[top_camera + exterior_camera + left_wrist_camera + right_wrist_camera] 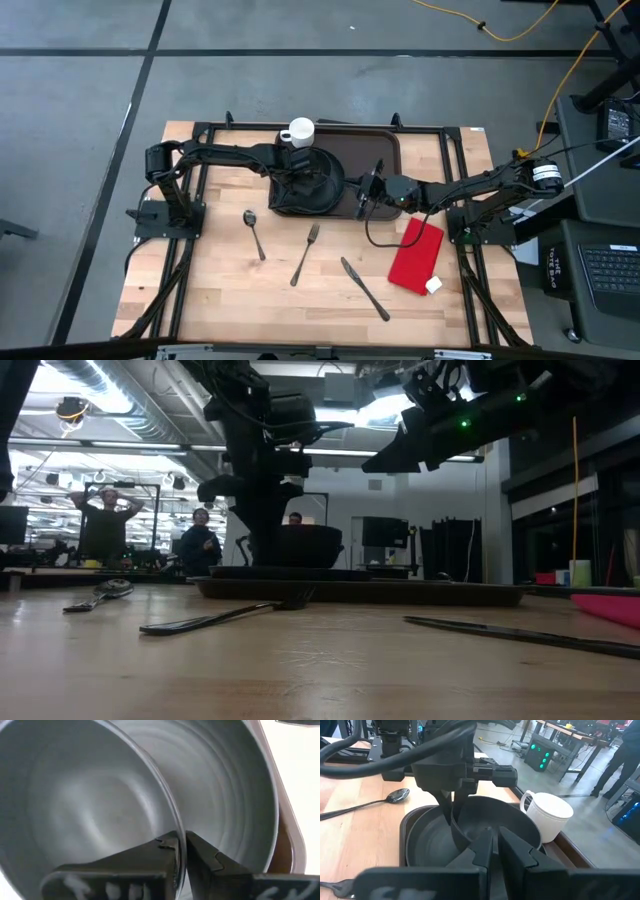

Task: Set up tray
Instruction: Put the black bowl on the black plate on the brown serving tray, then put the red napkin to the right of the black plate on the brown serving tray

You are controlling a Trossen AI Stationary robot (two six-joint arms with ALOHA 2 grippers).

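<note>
The tray (385, 150) lies along the table's (220, 290) far edge, its rim just inside the table frame. On its left half sits one black plate (290, 205) with one bowl (322, 180) on top; one white mug (298, 131) stands at the tray's far rim, just beside the bowl. The tray's right half is bare apart from the right arm above it.

Nearer than the tray, open wood holds one spoon (254, 232), one fork (306, 253) and one knife (364, 288), all apart from each other and from the tray. One red napkin (415, 256) lies right of the knife, near the tray's right corner.

The left gripper (181, 851) is over the bowl, its fingers (165, 851) narrowly parted on either side of the bowl's rim; whether they press it, I cannot tell.

The right gripper (495, 842) hangs above the tray just right of the bowl, fingers nearly together, holding nothing.

In the room beyond the tray, three people (200, 540) show.
</note>
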